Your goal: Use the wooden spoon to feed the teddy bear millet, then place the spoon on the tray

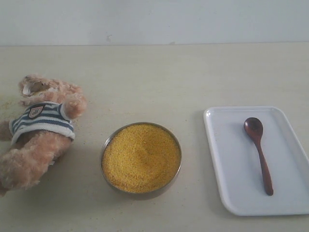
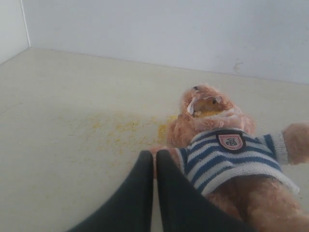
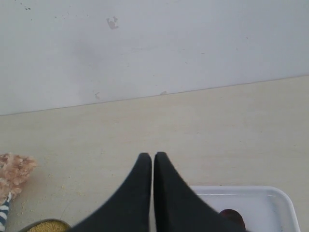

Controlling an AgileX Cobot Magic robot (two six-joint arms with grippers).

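Shows the wooden spoon point(image 1: 260, 154) flat on the tray point(image 1: 227, 159) at right of frame, handle free for a pickup; places the millet point(image 1: 141, 157) lower centre, near the teddy bear point(image 1: 41, 125) at left, suiting short scoops; shows left gripper point(image 2: 153, 154) and right gripper point(image 3: 152, 155) pressed together, empty.

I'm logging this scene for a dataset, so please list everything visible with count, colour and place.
teddy bear: 1, light brown with a blue-and-white striped shirt, lying at the left of the exterior view
bowl: 1, metal, centre front
millet: 1 heap, yellow-orange, filling the bowl
spilled grains: scattered, yellow, on the table by the bear's head
tray: 1, white, right side
wooden spoon: 1, dark reddish-brown, lying on the tray
table: 1, pale beige, under everything
wall: 1, white, behind the table
left pincer: 1, black, shut, empty, beside the bear
right pincer: 1, black, shut, empty, near the tray
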